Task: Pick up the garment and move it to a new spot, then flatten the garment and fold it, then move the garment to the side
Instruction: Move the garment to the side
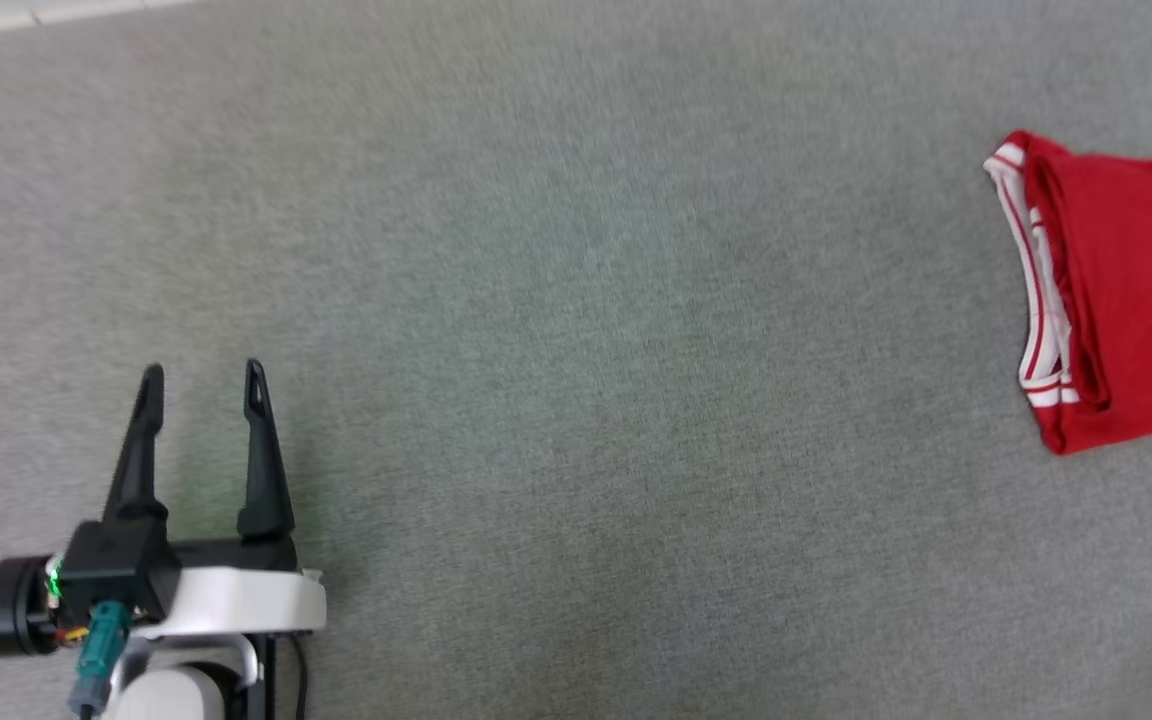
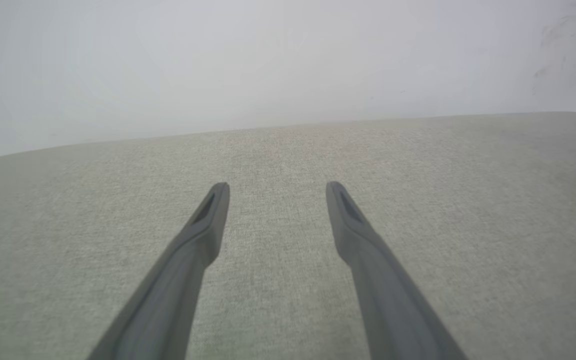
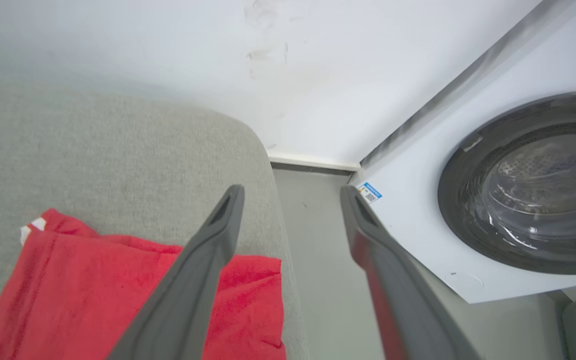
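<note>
Garment: red garment lies folded at the right edge of the head view, cut off by the frame; striped red-and-white trim runs down its left side. In the right wrist view it sits at the lower left, flat on the cloth, close to the cloth's right border.
Surface: grey cloth under the garment.
Right gripper: right gripper has its jaws wide and nothing between them; its left finger crosses in front of the garment.
Left gripper: left gripper at the lower left of the head view, well apart from the garment, jaws wide and empty, over bare cloth.
Washer: white washer with a dark round door, right side of the right wrist view.
Floor: grey floor between cloth and washer.
Wall: pale wall across the top.
</note>
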Available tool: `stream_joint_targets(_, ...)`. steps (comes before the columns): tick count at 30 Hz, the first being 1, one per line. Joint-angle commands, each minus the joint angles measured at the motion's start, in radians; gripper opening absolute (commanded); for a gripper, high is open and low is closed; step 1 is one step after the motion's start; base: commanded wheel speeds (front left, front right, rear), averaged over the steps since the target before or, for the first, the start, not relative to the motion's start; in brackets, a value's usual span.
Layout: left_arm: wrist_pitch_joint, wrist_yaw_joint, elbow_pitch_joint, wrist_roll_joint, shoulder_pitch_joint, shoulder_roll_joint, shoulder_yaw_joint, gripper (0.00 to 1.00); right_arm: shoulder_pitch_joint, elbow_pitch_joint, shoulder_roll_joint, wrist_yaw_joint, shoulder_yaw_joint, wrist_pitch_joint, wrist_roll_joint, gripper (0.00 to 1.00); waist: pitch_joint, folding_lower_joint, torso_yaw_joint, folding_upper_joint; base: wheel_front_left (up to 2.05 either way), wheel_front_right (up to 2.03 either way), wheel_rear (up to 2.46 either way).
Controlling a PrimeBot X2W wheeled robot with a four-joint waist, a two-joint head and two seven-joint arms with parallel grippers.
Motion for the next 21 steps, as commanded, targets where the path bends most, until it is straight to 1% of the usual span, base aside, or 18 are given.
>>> stream_joint_targets(1, -0.002, 0.007, 0.002, -0.002, 0.016, -0.003, -0.001, 1.00, 0.005, -0.009, 0.020, -0.001, -0.010, -0.033, -0.008, 1.00, -0.058, 0.0000, 0.023, 0.0000, 0.00, 0.00, 0.00)
stream_joint_targets(7, -0.002, 0.023, 0.008, -0.013, 0.076, -0.011, -0.005, 1.00, 0.062, -0.115, 0.129, -0.001, -0.045, -0.261, -0.109, 1.00, -0.145, 0.0000, 0.056, 0.0000, 0.00, 0.00, 0.00)
stream_joint_targets(11, -0.002, 0.030, 0.015, -0.021, 0.102, -0.014, -0.013, 1.00, 0.124, -0.195, 0.230, -0.001, -0.066, -0.390, -0.154, 1.00, -0.195, 0.0000, 0.088, 0.0000, 0.00, 0.00, 0.00)
stream_joint_targets(15, -0.002, 0.033, 0.025, -0.029, 0.117, -0.016, -0.024, 1.00, 0.208, -0.290, 0.326, -0.001, -0.064, -0.430, -0.170, 1.00, -0.231, 0.0000, 0.120, 0.0000, 0.00, 0.00, 0.00)
stream_joint_targets(21, -0.002, 0.038, 0.044, -0.037, 0.128, -0.018, -0.042, 1.00, 0.356, -0.424, 0.456, -0.001, -0.046, -0.438, -0.179, 1.00, -0.270, 0.0000, 0.157, 0.0000, 0.00, 0.00, 0.00)
